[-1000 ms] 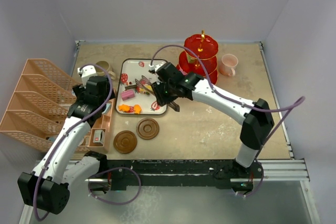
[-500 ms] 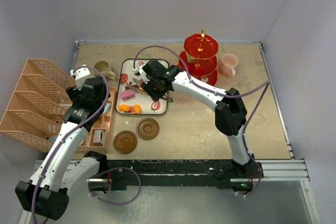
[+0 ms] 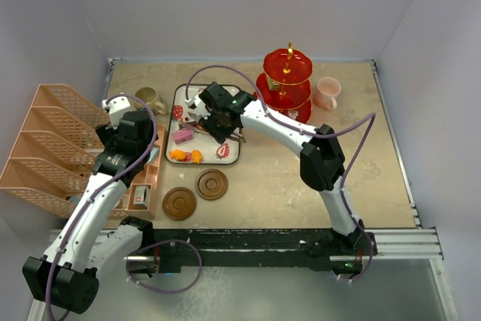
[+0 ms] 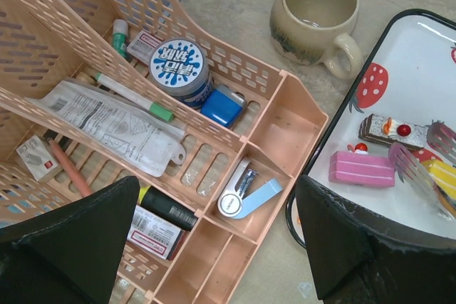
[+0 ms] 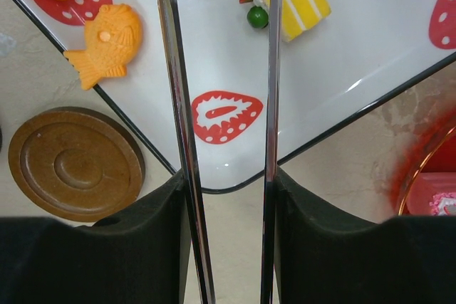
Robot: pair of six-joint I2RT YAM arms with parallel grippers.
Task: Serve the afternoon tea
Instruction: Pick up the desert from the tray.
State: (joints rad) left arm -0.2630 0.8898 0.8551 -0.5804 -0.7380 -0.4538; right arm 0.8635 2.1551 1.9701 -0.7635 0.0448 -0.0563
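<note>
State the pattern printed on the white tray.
Red strawberries on the tray; the right wrist view shows them best.

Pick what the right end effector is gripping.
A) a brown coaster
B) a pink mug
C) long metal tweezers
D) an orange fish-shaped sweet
C: in the right wrist view, the two blades of the long metal tweezers run out from between the pads of the right end effector, above the white tray.

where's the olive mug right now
In the top view the olive-brown mug stands at far left, just left of the strawberry tray and beside the peach organiser, handle toward the tray.
</note>
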